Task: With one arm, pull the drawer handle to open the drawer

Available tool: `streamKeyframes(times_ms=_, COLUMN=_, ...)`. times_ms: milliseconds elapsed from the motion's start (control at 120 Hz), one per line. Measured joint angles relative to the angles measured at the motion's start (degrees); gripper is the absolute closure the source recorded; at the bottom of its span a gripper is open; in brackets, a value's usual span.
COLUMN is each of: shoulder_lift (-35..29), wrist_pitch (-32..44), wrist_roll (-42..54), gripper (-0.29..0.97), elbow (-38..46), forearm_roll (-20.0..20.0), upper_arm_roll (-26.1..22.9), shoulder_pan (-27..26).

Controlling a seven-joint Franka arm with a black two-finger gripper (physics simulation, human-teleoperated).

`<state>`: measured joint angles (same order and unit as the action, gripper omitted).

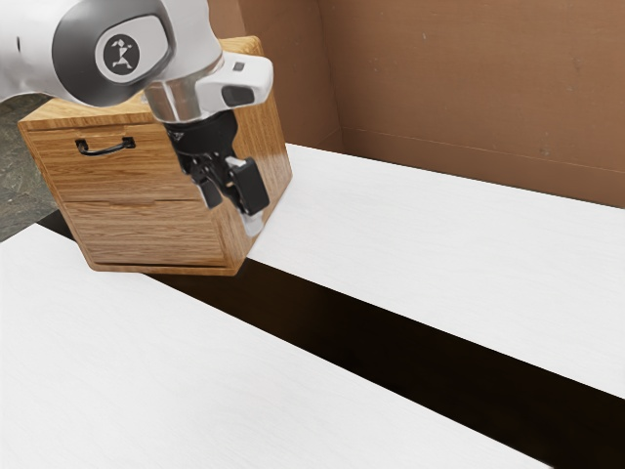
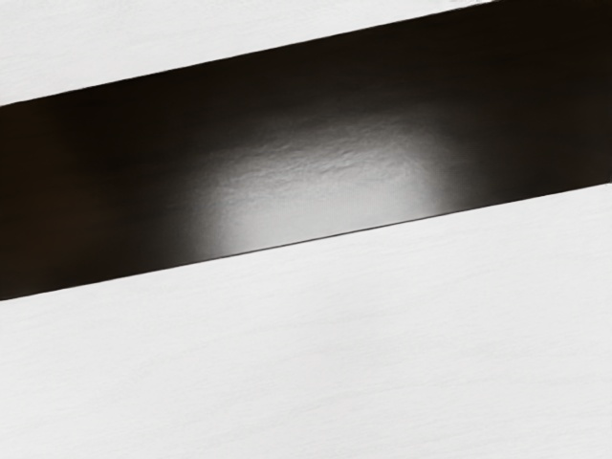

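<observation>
A wooden cabinet [image 1: 146,210] stands at the exterior view's upper left, spanning the dark gap between two white tabletops. Its top drawer [image 1: 117,166] carries a black handle [image 1: 105,147] and sits flush with the cabinet front. My gripper [image 1: 234,208] hangs in front of the cabinet's right front corner, to the right of the handle and lower than it, pointing down. Its black fingers [image 1: 250,188] stand apart with nothing between them. The arm's grey and white links cover the cabinet's top. In the wrist view the dark gap [image 2: 316,182] lies under my hand.
Two white table surfaces [image 1: 459,254] [image 2: 382,344] run diagonally, with a dark glossy gap [image 1: 391,347] between them. A brown wall [image 1: 469,78] closes the back. A lower drawer front [image 1: 146,234] shows under the top one.
</observation>
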<state>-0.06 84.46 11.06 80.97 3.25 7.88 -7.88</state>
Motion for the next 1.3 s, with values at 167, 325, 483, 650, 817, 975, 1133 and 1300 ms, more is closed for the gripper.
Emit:
streamKeyframes(times_ms=167, shoulder_lift=0.2, wrist_pitch=1.1, wrist_roll=1.1, gripper=0.0, elbow=0.0, forearm_roll=-0.9, upper_arm_roll=0.7, shoulder_pan=-0.6)
streamKeyframes(times_ms=325, shoulder_lift=-5.3, wrist_pitch=-2.3, wrist_roll=1.7, gripper=0.0, elbow=-10.9, forearm_roll=-3.4, upper_arm_roll=2.6, shoulder_pan=-1.8)
streamKeyframes(times_ms=483, shoulder_lift=-3.0, wrist_pitch=-3.5, wrist_roll=2.1, gripper=0.0, elbow=-9.2, forearm_roll=-4.1, upper_arm_roll=2.5, shoulder_pan=0.4)
streamKeyframes(times_ms=650, shoulder_lift=-14.0, wrist_pitch=-5.1, wrist_roll=2.5, gripper=0.0, elbow=0.6, forearm_roll=-3.2, upper_arm_roll=-0.6, shoulder_pan=1.4)
streamKeyframes(times_ms=817, shoulder_lift=-39.9, wrist_pitch=-3.1, wrist_roll=2.7, gripper=0.0, elbow=24.1, forearm_roll=-1.5, upper_arm_roll=-8.6, shoulder_pan=11.9)
streamKeyframes(times_ms=975, shoulder_lift=-46.2, wrist_pitch=1.4, wrist_roll=9.3, gripper=0.0, elbow=30.6, forearm_roll=1.1, upper_arm_roll=-9.9, shoulder_pan=12.5)
streamKeyframes(times_ms=1133, shoulder_lift=-46.6, wrist_pitch=-0.7, wrist_roll=20.5, gripper=0.0, elbow=31.4, forearm_roll=1.4, upper_arm_roll=-9.8, shoulder_pan=12.5)
streamKeyframes(times_ms=1300, shoulder_lift=-44.8, wrist_pitch=2.6, wrist_roll=33.3, gripper=0.0, elbow=33.2, forearm_roll=3.3, upper_arm_roll=-1.1, shoulder_pan=11.8)
